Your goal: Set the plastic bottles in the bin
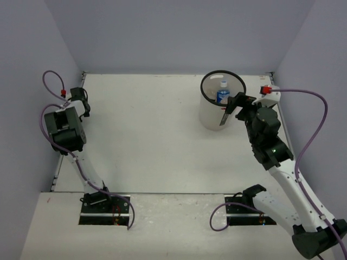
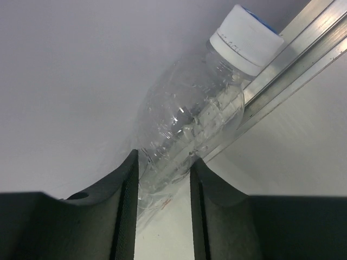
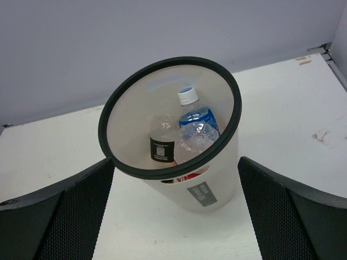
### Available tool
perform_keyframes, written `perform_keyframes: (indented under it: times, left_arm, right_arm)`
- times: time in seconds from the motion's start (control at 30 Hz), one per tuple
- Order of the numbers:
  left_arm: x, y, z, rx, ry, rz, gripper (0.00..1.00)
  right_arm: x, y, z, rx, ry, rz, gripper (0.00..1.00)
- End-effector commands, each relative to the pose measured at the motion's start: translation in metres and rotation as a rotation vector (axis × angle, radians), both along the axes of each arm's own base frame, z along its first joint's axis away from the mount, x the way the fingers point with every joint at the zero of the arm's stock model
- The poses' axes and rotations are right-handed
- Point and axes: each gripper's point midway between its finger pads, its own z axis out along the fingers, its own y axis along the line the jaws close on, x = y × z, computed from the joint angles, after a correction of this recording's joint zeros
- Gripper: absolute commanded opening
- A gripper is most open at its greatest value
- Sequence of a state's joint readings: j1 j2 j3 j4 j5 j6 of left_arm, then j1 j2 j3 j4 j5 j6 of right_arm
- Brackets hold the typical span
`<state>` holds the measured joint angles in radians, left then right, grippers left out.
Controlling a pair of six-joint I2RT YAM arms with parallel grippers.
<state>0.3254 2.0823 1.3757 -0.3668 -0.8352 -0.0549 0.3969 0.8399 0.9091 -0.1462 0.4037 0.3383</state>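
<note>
Your left claw is pinched on the clear bottle, white cap. It lies far left on the tabletop, against the metal rail by the wall. Your right claw gapes wide, nothing in it, near the bin at far right. Inside the bin: blue-labelled bottle & black-labelled bottle.

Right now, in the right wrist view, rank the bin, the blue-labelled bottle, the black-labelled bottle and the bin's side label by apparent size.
1. bin
2. blue-labelled bottle
3. black-labelled bottle, partly hidden
4. side label, close to third, so that order is unsure
</note>
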Motion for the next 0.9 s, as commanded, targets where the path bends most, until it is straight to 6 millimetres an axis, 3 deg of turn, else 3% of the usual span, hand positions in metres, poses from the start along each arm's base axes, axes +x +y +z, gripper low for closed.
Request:
perform_keyframes:
  times: [0.0,0.1,0.2,0.23,0.3,0.33,0.37,0.47,0.53,0.6,0.63,0.7,0.73,0.87]
  left_arm:
    - [0.013,0.0,0.041,-0.023,-0.229,0.049,0.15]
    - [0.024,-0.01,0.068,-0.069,-0.342,0.027,0.04]
    - [0.046,-0.042,0.123,-0.141,-0.496,-0.092,0.0]
    - [0.051,-0.05,0.13,-0.164,-0.527,-0.113,0.0]
    - [0.075,-0.111,0.192,-0.286,-0.7,-0.322,0.0]
    - [0.082,-0.139,0.212,-0.339,-0.757,-0.413,0.0]
    - [0.088,-0.184,0.244,-0.408,-0.837,-0.565,0.0]
    - [0.078,-0.234,0.289,-0.455,-0.977,-0.722,0.0]
    - [0.065,-0.235,0.309,-0.431,-1.044,-0.735,0.0]
    - [0.058,-0.221,0.299,-0.382,-1.01,-0.667,0.02]
    - [0.058,-0.211,0.297,-0.34,-1.0,-0.629,0.09]
    - [0.051,-0.181,0.28,-0.215,-0.887,-0.522,0.7]
    - [0.051,-0.176,0.272,-0.197,-0.849,-0.509,0.95]
    - [0.059,-0.161,0.254,-0.177,-0.735,-0.475,1.0]
  right_arm:
    - [-0.008,-0.009,0.008,0.018,-0.031,-0.029,0.99]
    - [-0.013,0.003,0.004,-0.005,-0.008,0.056,0.99]
    - [-0.021,0.027,0.006,0.011,-0.005,0.199,0.99]
    - [-0.022,0.03,0.007,0.016,-0.009,0.219,0.99]
    - [-0.032,0.051,0.015,0.031,-0.026,0.349,0.99]
    - [-0.038,0.061,0.019,0.04,-0.033,0.413,0.99]
    - [-0.049,0.076,0.024,0.057,-0.042,0.514,0.99]
    - [-0.071,0.097,0.035,0.081,-0.063,0.673,0.99]
    - [-0.076,0.096,0.038,0.089,-0.073,0.676,0.99]
    - [-0.078,0.092,0.04,0.092,-0.086,0.661,0.99]
    - [-0.077,0.09,0.041,0.094,-0.09,0.646,0.99]
    - [-0.073,0.085,0.039,0.1,-0.085,0.608,0.99]
    - [-0.07,0.084,0.038,0.098,-0.079,0.597,0.99]
    - [-0.059,0.086,0.032,0.098,-0.042,0.58,0.99]
